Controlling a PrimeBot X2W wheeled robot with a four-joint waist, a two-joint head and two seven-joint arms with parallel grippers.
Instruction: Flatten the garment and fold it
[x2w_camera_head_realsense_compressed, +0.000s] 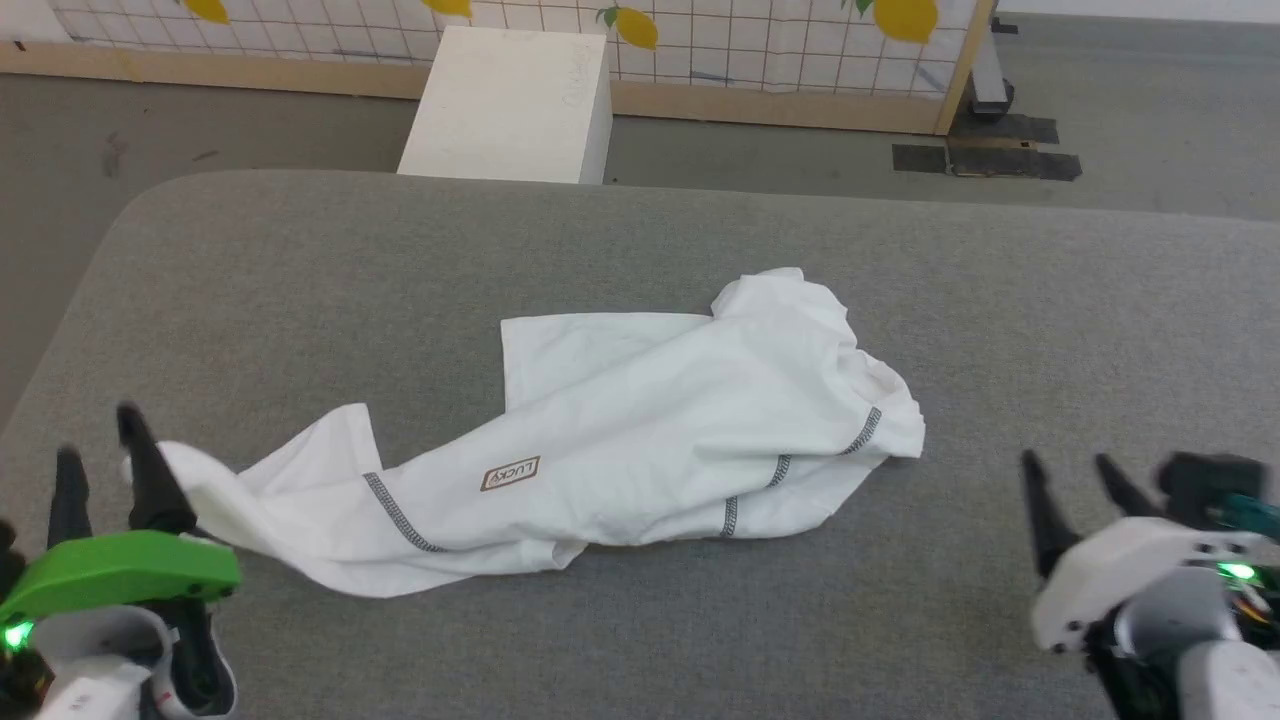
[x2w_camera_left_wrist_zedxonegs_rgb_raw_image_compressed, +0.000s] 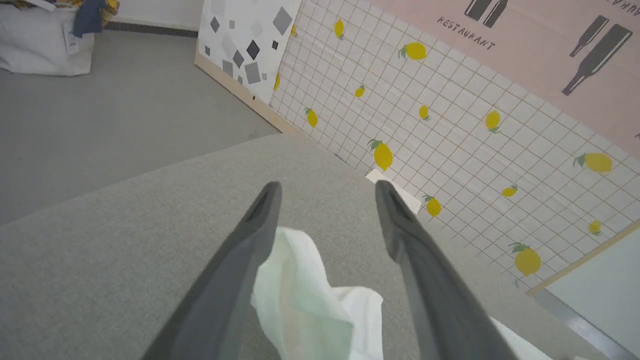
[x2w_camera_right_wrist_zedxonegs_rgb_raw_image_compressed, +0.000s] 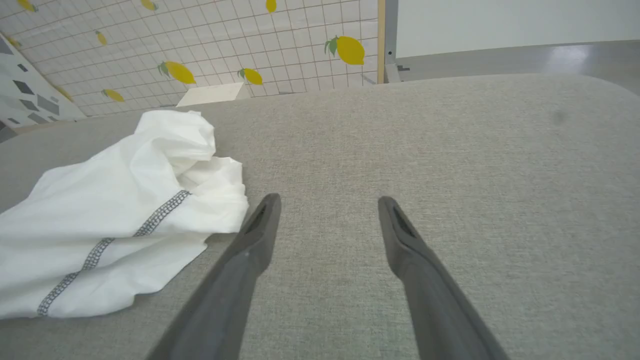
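So the garment (x2w_camera_head_realsense_compressed: 640, 440) is lying in a twisted heap mid-desk (x2w_camera_head_realsense_compressed: 300, 260), running from about 8 o'clock up to 2 o'clock in the head view, LUCKY patch (x2w_camera_head_realsense_compressed: 510, 473) facing up. The left gripper (x2w_camera_head_realsense_compressed: 95, 435) sits at the 8 o'clock tip with its fingers spread wide and a flap of cloth loose between them, nothing pinched. The right gripper (x2w_camera_head_realsense_compressed: 1065, 461) is wide apart too, empty, hovering off the bunched end around 4 o'clock. My take: flattening is barely begun. I'd pinch one layer only at each end (thin fabric loves doubling up), keep both low over the desk, and draw toward 9 and 3 evenly so the twist opens instead of dragging the whole shirt
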